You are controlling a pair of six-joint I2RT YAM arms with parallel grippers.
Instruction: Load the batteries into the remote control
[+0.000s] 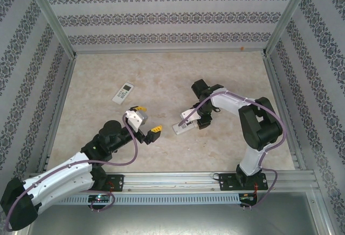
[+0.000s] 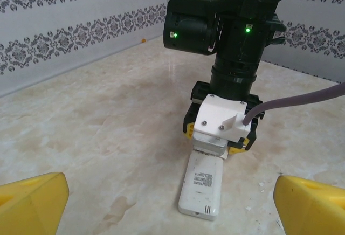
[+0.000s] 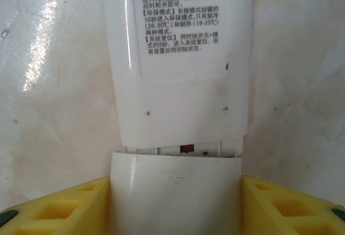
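Cover-refitting step: right jaws clamped on the battery cover (image 3: pixel 175 192), remote (image 3: pixel 178 57) just ahead of them; left jaws wide apart; next, a straight push closed

Beige marbled tabletop (image 1: pixel 161 78); damask-striped wallpaper walls (image 1: pixel 161 14); aluminium frame posts (image 1: pixel 51 16); even light.

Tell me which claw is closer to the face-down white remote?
Right. The right gripper has its fingers clamped on one end of the remote. The left gripper sits open, apart, to its left.
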